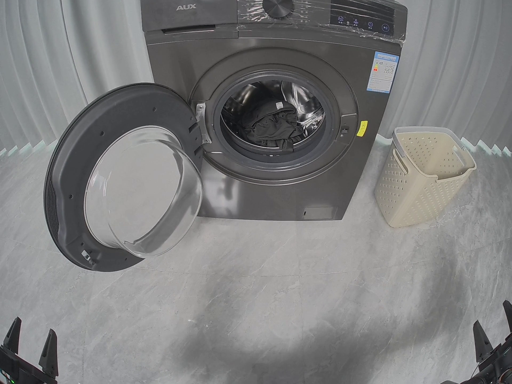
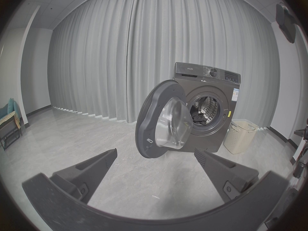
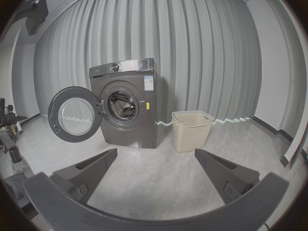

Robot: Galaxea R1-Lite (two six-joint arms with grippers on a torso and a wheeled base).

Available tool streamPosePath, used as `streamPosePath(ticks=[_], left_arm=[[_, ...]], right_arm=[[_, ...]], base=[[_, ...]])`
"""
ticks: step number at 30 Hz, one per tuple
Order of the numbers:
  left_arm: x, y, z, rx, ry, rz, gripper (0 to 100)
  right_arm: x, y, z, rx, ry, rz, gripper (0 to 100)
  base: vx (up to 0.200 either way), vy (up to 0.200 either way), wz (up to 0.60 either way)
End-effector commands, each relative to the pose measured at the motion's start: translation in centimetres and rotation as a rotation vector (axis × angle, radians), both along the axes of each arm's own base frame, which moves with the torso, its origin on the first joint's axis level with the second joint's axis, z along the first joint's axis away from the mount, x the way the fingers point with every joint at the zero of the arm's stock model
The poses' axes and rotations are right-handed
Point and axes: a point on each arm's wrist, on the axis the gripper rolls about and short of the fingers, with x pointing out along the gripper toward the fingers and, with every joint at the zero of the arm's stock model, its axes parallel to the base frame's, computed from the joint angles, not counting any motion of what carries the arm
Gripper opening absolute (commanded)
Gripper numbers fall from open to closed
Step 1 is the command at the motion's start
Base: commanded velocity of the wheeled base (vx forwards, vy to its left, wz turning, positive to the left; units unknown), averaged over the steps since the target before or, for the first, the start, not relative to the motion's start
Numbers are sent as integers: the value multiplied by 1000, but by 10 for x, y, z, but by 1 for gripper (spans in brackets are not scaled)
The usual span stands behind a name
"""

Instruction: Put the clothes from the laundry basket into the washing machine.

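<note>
Nearest, the left gripper (image 1: 32, 330) and the right gripper (image 1: 490, 316) sat low at either side over the grey floor (image 1: 266, 294), well short of the machine, each with its fingers spread wide and nothing between them. Beyond them the round door (image 1: 69, 177) hung swung fully out to the robot's left, its glass bowl facing forward. Behind it stood the washing machine (image 1: 277, 193), its drum mouth unobstructed, and inside lay the dark clothes (image 1: 269, 124), bunched in a heap on the drum floor, with a fold reaching down towards the front lip. To the right, just beside the machine's corner, the cream laundry basket (image 1: 410, 188) stood upright on the floor; what showed of its inside looked empty, though its bottom was not plainly visible. The loading therefore seemed about done, and the sensible step was a check: bring one wrist over the basket's rim and look straight down before calling it finished. If anything lay there, it wanted a pinch at a thick fold, a lift clear of the rim and a release deep in the drum, past the door seal. The fold near the lip likewise deserved a push inward. A pleated curtain (image 1: 64, 38) closed off the room behind.
</note>
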Motion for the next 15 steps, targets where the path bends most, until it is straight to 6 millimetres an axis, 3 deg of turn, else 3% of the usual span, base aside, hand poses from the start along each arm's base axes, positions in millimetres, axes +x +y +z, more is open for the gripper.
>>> streamPosePath(ticks=[1, 7, 15], left_arm=[[-1, 0, -1, -1, -11, 0, 100], [0, 0, -2, 14, -9, -12, 100], [0, 0, -2, 21, -7, -15, 100]], right_arm=[[0, 0, -5, 0, 6, 0, 100], [0, 0, -5, 0, 6, 0, 100], [0, 0, -5, 0, 6, 0, 100]], base=[[0, 0, 0], [0, 0, 0], [0, 200, 0]])
